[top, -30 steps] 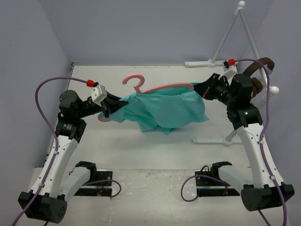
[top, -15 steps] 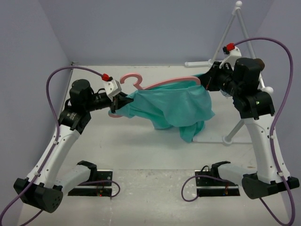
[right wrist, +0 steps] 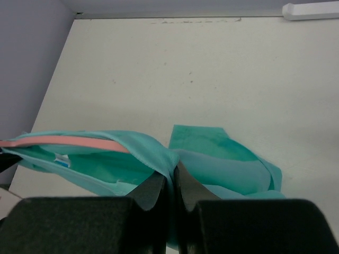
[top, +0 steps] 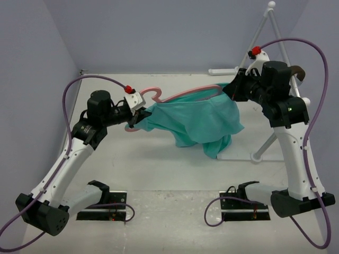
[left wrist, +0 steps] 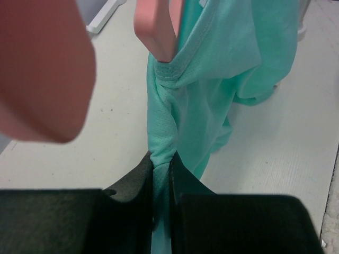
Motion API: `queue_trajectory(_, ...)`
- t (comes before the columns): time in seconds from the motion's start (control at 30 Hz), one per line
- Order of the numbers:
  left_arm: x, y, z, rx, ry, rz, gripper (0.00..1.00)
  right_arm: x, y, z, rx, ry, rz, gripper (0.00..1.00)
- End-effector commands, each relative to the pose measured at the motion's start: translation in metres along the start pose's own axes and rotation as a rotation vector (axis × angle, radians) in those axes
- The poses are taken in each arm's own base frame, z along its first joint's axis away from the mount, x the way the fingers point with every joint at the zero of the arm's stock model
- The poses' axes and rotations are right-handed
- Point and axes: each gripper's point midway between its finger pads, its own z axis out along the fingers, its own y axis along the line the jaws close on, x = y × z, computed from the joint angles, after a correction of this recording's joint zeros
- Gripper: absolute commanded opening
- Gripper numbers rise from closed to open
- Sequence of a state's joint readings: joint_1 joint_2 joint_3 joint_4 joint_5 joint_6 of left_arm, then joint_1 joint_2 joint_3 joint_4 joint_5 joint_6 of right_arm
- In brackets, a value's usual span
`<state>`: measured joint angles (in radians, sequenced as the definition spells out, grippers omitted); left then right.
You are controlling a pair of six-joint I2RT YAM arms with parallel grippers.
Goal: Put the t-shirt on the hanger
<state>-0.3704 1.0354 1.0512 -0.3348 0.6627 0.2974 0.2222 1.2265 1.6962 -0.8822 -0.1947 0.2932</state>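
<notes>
The teal t-shirt (top: 198, 123) hangs in the air, stretched between both grippers above the table. The pink hanger (top: 183, 94) runs along its upper edge, its hook (top: 153, 92) sticking up at the left. My left gripper (top: 136, 114) is shut on the shirt's left end; the left wrist view shows cloth (left wrist: 183, 116) pinched in the jaws and the hanger end (left wrist: 159, 26) inside the fabric. My right gripper (top: 229, 90) is shut on the right end. In the right wrist view the cloth (right wrist: 153, 153) is pinched and the hanger bar (right wrist: 63, 143) lies under a fold.
A white tubular rack (top: 259, 47) stands at the back right, its foot (top: 241, 156) on the table near the shirt's hanging corner. Brown headphones (top: 297, 71) hang behind the right arm. Purple walls close the left and back sides.
The right gripper has risen and the left has come down, with the shirt and hanger still held off the table. The left gripper moved right and the shirt still hangs stretched, its lower corner drooping at the right.
</notes>
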Motion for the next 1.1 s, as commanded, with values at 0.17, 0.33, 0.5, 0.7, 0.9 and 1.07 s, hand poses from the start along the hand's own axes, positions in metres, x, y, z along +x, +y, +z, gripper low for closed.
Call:
queue_trajectory(0.17, 0.007, 0.012, 0.007, -0.061, 0.105, 0.019, 0.00, -0.030, 0.063, -0.018, -0.275, -0.083, -0.070, 0.07)
queue_trajectory(0.33, 0.001, 0.002, 0.016, 0.011, 0.092, 0.008, 0.00, -0.024, 0.089, -0.009, -0.364, -0.015, -0.090, 0.03)
queue_trajectory(0.5, -0.051, -0.025, 0.017, 0.176, -0.110, 0.021, 0.00, 0.025, 0.114, 0.015, -0.549, 0.142, -0.041, 0.06)
queue_trajectory(0.7, -0.068, -0.028, 0.026, 0.272, -0.138, 0.039, 0.00, 0.038, 0.104, 0.019, -0.543, 0.172, -0.040, 0.24)
queue_trajectory(0.9, -0.040, -0.017, 0.045, 0.324, -0.053, -0.029, 0.00, 0.014, 0.065, -0.001, -0.306, 0.090, -0.086, 0.54)
queue_trajectory(1.07, -0.042, -0.013, 0.045, 0.369, -0.108, -0.075, 0.00, -0.002, 0.036, -0.019, -0.133, -0.009, -0.168, 0.67)
